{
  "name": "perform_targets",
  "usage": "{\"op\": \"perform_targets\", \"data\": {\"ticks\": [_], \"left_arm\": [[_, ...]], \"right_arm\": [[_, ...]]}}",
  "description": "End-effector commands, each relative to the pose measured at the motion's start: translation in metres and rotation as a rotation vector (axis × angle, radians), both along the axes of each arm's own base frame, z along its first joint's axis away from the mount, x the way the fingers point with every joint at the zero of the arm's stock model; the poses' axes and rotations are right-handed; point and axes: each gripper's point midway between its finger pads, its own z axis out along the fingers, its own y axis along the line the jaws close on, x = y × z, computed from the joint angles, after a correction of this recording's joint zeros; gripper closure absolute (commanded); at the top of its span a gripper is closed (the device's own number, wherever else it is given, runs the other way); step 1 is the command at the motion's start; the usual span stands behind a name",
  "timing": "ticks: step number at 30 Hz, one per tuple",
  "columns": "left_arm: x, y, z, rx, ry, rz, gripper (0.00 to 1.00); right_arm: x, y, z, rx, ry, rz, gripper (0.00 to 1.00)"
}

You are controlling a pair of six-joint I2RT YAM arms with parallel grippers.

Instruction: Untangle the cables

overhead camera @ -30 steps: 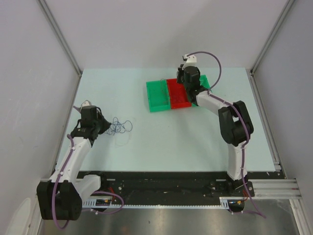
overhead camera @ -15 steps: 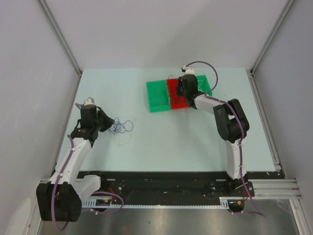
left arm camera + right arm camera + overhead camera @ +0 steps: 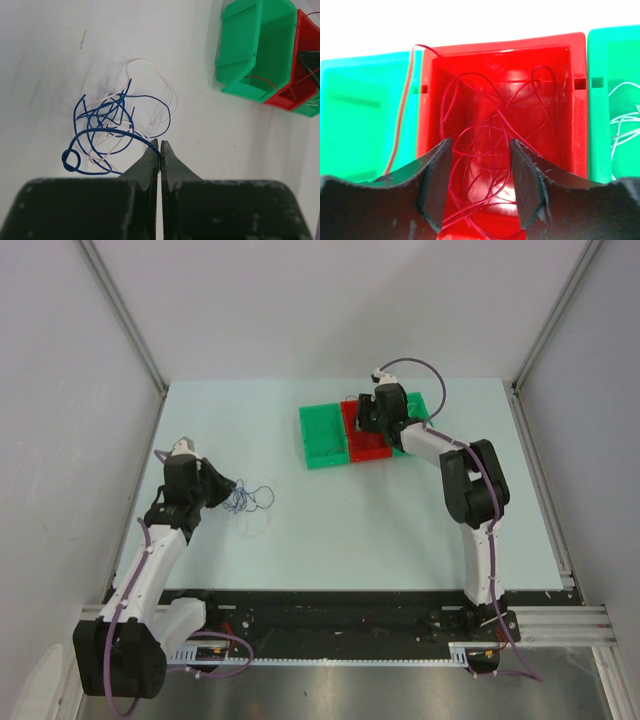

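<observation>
A small tangle of dark blue and whitish cables [image 3: 107, 125] lies on the pale table, left of the middle [image 3: 250, 500]. My left gripper [image 3: 160, 149] is shut on a blue cable where it runs into the fingertips, at the tangle's left edge. Several red cables [image 3: 495, 125] curl loosely inside the red bin [image 3: 502, 44]. One red strand [image 3: 407, 100] hangs over its left wall. My right gripper [image 3: 479, 150] hovers open just above these red cables [image 3: 372, 425], with nothing pinched between its fingers.
A green bin [image 3: 322, 435] stands left of the red bin [image 3: 368, 448]. Another green bin [image 3: 600, 100] on the red bin's right holds whitish cables [image 3: 625, 125]. Grey walls and metal rails enclose the table.
My right gripper has come down and forward over the red bin and opened, letting go of what it carried. The left arm has barely shifted and stays shut on the blue cable.
</observation>
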Motion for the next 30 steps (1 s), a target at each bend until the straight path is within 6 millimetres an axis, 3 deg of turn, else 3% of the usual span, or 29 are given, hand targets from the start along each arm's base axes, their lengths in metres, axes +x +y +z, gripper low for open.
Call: {"op": "perform_targets", "data": {"ticks": [1,6,8,10,11,12,17,19,21,22,24,25,27,30], "left_arm": [[0.001,-0.005,0.014,0.004,-0.058,-0.034,1.00],[0.000,-0.005,0.016,0.004,-0.066,-0.034,1.00],[0.000,-0.004,0.016,0.006,-0.069,-0.034,1.00],[0.001,-0.004,0.016,0.006,-0.067,-0.034,1.00],[0.001,-0.004,0.016,0.008,-0.068,-0.034,1.00],[0.001,-0.004,0.015,0.006,-0.063,-0.034,1.00],[0.003,-0.006,0.011,0.005,-0.045,-0.041,1.00],[0.003,-0.005,0.010,0.008,-0.043,-0.040,1.00],[0.002,-0.005,0.009,0.007,-0.043,-0.038,1.00],[0.002,-0.004,0.010,0.009,-0.046,-0.036,1.00],[0.002,-0.004,0.011,0.009,-0.051,-0.036,0.99],[0.002,-0.004,0.011,0.011,-0.053,-0.035,1.00],[0.001,-0.004,0.012,0.010,-0.055,-0.031,1.00],[0.000,-0.004,0.013,0.010,-0.060,-0.031,1.00]], "right_arm": [[-0.002,0.000,0.094,-0.008,-0.148,-0.010,0.43],[-0.018,-0.024,0.122,-0.090,-0.162,-0.100,0.34],[-0.029,-0.023,0.116,-0.170,-0.173,-0.012,0.32],[-0.052,0.005,0.125,-0.208,-0.249,0.230,0.30],[-0.067,0.009,0.109,-0.346,-0.285,0.391,0.27],[-0.084,0.029,0.105,-0.408,-0.320,0.504,0.27],[-0.120,0.063,0.085,-0.697,-0.427,0.815,0.23],[-0.124,0.077,0.081,-0.825,-0.487,0.877,0.21],[-0.122,0.082,0.064,-0.898,-0.478,0.904,0.21],[-0.116,0.086,0.073,-0.905,-0.478,0.884,0.22],[-0.118,0.083,0.040,-0.908,-0.334,0.931,0.24],[-0.108,0.091,0.056,-0.884,-0.339,0.905,0.25],[-0.101,0.087,0.030,-0.905,-0.261,0.915,0.29],[-0.087,0.085,0.026,-0.944,-0.238,0.888,0.33]]}}
